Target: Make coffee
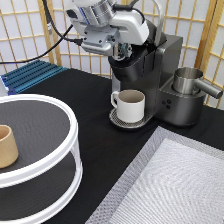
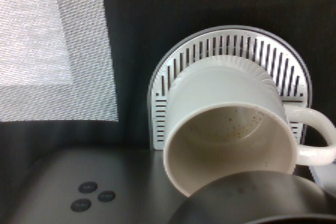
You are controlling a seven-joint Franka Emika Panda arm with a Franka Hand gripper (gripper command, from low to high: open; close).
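Note:
My gripper is at the top of the black coffee machine, right above its dark brew head. Under the brew head, a white handled mug stands upright and empty on the round drip tray. The wrist view looks straight down into the mug on the slotted drip tray, with the brew head at the frame's edge. The coffee is hidden from view.
A steel pitcher sits on the machine's base at the exterior view's right. A white two-tier turntable at the left carries a tan handleless cup. A grey woven mat lies at the bottom right, a blue rack at the far left.

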